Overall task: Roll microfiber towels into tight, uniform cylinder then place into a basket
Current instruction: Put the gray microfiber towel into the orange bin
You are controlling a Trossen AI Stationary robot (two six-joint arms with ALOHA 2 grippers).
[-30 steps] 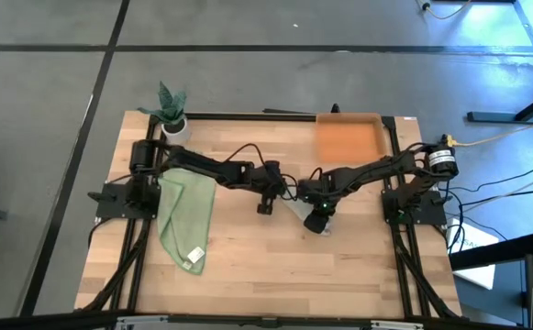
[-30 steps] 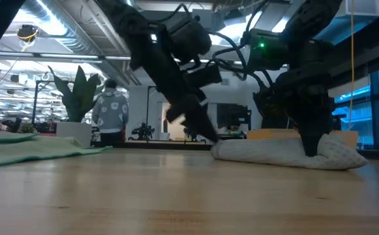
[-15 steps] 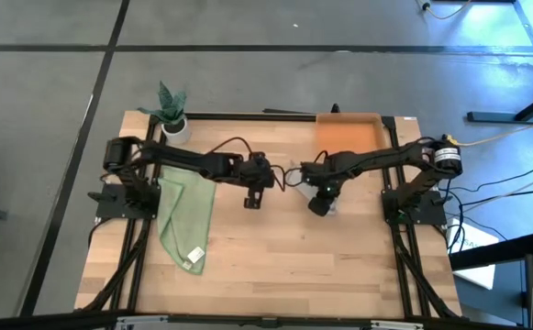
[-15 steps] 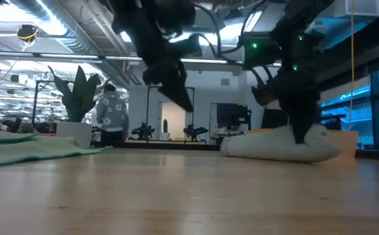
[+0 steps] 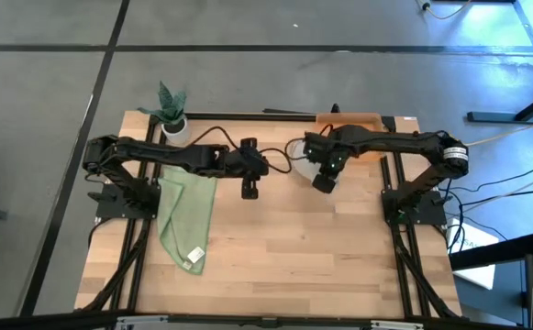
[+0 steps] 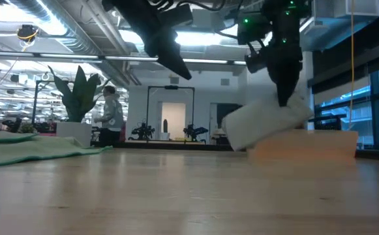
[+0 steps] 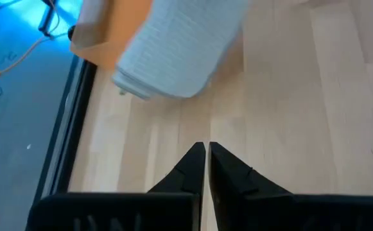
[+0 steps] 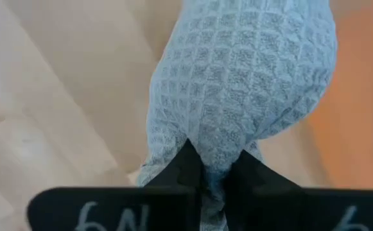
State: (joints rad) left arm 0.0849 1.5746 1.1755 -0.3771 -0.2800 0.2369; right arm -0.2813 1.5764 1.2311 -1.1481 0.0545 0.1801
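The right end effector point(image 6: 284, 98) is seen pinching the grey towel point(image 6: 267, 123), which has been rolled into a cylinder. In the right wrist view the dark fingers point(image 8: 187, 168) are pressed into the waffle-textured cloth, with fabric bunched between them. The roll is held clear of the worktop point(image 6: 176, 196), tilted, with its free end hanging lower than the gripped end. In the high view the right end effector point(image 5: 322, 181) is positioned at the near left corner of the orange basket point(image 5: 367, 119), so the roll is judged to be just beside the basket rather than inside it.

The left end effector point(image 5: 249, 191) is raised above the middle of the worktop, apart from both towels. Its fingers point(image 7: 192, 168) are pressed together and nothing is held between them.

The green towel point(image 5: 185, 216) is lying flat and unrolled on the left part of the worktop, with its white tag point(image 5: 194, 256) at the near end. A small potted plant point(image 5: 172, 112) stands at the far left corner. A person point(image 6: 111, 117) is visible in the room behind.

Progress is judged as follows: rolling of the grey towel is complete, and its placement into the basket is not yet done. Rolling and placement of the green towel remain entirely outstanding. Roughly the first half of the task is nearing completion.
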